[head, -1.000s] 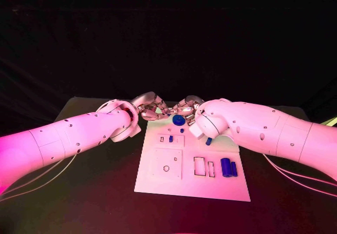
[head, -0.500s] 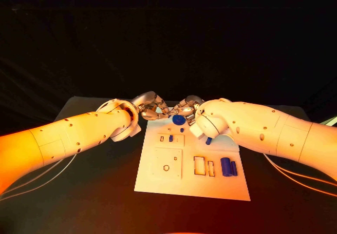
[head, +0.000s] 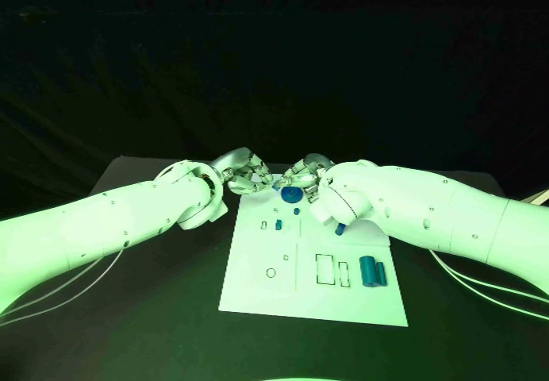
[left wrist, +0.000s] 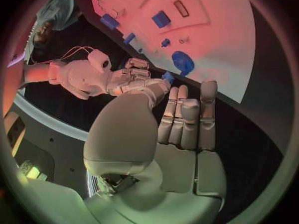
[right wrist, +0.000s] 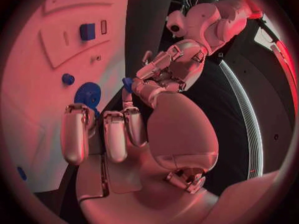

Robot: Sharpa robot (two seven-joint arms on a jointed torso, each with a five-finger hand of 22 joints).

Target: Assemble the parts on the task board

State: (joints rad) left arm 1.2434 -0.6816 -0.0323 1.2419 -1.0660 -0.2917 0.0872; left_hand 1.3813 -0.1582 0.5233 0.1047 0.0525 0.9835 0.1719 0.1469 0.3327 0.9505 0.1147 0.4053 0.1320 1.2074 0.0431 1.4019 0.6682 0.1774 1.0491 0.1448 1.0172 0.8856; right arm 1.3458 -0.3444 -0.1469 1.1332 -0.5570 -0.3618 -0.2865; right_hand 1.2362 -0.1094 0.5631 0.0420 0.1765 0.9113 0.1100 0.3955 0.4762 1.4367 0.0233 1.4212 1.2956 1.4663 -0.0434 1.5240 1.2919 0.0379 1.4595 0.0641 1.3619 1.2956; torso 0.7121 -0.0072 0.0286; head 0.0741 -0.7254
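Task board [head: 258, 290], the white plate, lies in the middle of the black surface [head: 149, 317] so both arms can reach it. At its far edge the left robot hand [head: 243, 181] and the right robot hand [head: 302, 176] meet fingertip to fingertip over a small blue part [left wrist: 168, 76], probably to pass it; who holds it I cannot tell. A blue round part [head: 290, 194] waits just beside them, and blue blocks [head: 372, 271] rest near the right edge

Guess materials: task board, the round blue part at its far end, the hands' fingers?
Task board: looks like matte white plastic or painted sheet, flat with cut slots; can't tell which. Round blue part: likely moulded plastic, uniform opaque colour, dull finish. Fingers: metal-looking silver segments with a soft sheen.
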